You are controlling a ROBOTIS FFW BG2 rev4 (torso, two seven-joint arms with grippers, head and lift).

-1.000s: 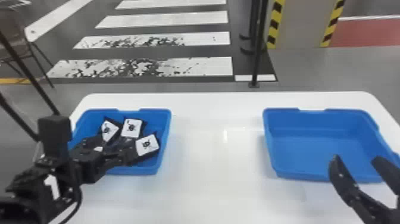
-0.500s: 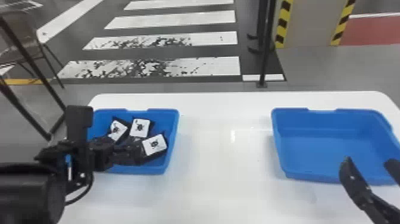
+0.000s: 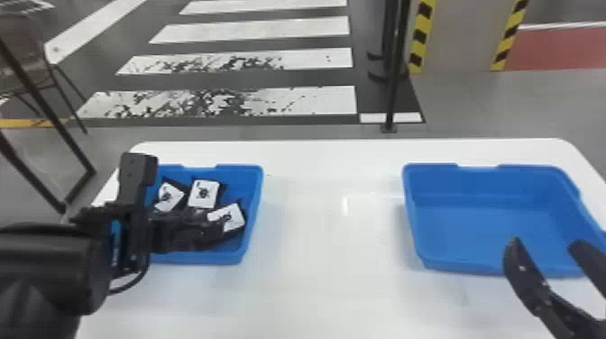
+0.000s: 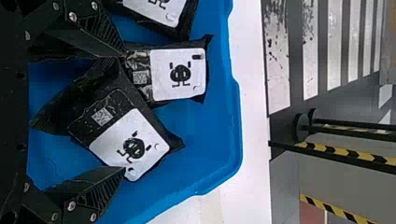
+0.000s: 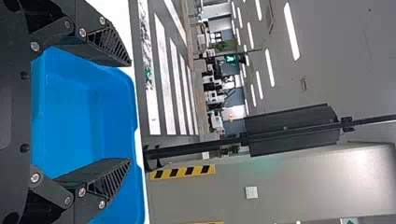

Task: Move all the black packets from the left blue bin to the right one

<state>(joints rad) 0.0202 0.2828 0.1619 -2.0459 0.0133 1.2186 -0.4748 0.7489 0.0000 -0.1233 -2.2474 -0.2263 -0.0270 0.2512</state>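
In the head view, my left gripper (image 3: 203,230) is low over the left blue bin (image 3: 253,198), beside the nearest black packet (image 3: 232,217). Two more packets, one at the left (image 3: 169,197) and one in the middle (image 3: 204,194), lie behind it. My left gripper (image 4: 123,112) stands open in the left wrist view, its fingers on either side of a tilted packet (image 4: 130,144); another packet (image 4: 177,73) lies alongside. My right gripper (image 3: 545,245) is parked open at the near side of the right blue bin (image 3: 496,230); the right wrist view shows this gripper (image 5: 130,112) with nothing between its fingers.
Both bins rest on a white table (image 3: 333,261), with a wide stretch of tabletop between them. A black pole (image 3: 394,67) stands beyond the far edge, and a chair (image 3: 27,58) is at the far left.
The head view has barely shifted, so the bins sit about where they were. My left arm has swung its wrist around, its gripper coming down lower at the left bin. The right gripper is still open.
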